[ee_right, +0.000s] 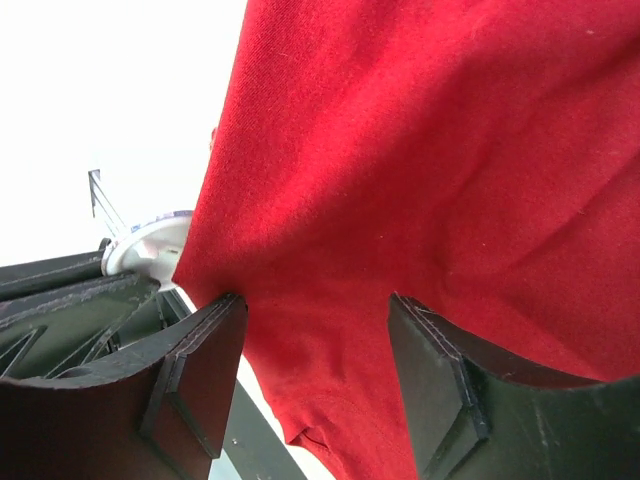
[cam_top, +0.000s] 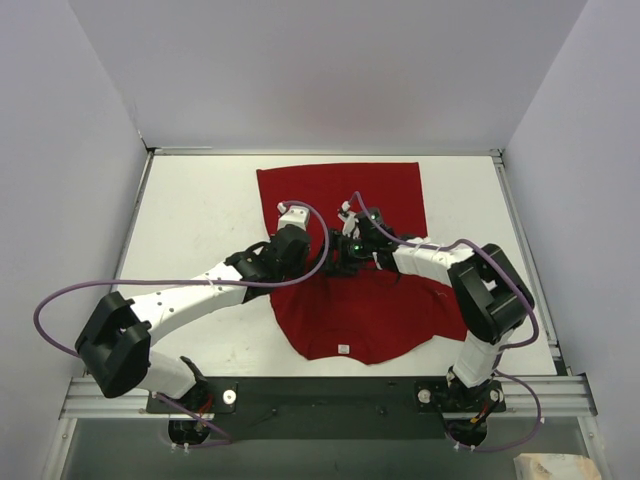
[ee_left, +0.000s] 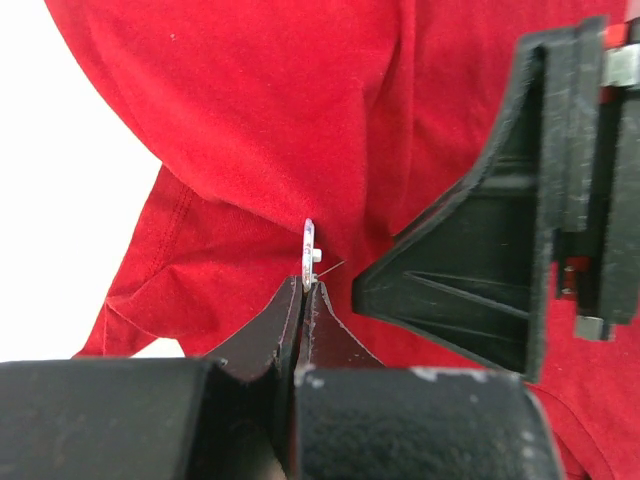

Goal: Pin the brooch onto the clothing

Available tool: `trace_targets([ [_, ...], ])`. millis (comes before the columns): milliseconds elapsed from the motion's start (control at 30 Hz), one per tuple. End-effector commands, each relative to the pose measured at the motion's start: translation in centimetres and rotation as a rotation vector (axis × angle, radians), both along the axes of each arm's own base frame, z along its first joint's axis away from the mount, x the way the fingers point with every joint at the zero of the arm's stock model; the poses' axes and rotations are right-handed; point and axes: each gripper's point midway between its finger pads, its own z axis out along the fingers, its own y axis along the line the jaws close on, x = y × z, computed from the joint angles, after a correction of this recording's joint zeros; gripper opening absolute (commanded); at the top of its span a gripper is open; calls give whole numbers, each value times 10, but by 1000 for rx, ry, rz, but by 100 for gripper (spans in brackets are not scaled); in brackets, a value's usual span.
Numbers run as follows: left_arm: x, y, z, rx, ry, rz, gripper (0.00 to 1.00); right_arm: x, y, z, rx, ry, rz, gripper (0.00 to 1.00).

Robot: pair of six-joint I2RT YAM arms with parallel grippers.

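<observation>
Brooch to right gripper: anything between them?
Only T-shirt fabric, per the left wrist view: a fold behind the gap between the brooch, pinched by the left gripper, and the right gripper.

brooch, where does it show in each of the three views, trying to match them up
Top external: cannot be made out; too small, where the arms meet.
Left wrist: the brooch is at centre frame, edge-on, pinched in the left claw.
Right wrist: at the left edge, mid-height, beside the fabric's fold.
Shared landmark: the red T-shirt, in all three views.
</observation>
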Motion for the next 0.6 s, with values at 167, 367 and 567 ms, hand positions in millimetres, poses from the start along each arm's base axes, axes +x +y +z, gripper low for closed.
trace_targets([
  [167,9,-29,27,-155,-53,-43,0,6,18,15,54,-37,37,55],
  [367,7,-36,36,-214,-70,-74,0,7,19,13,55,-34,41,51],
  [567,3,-43,48,-275,-98,-114,0,7,19,11,56,-28,46,49],
])
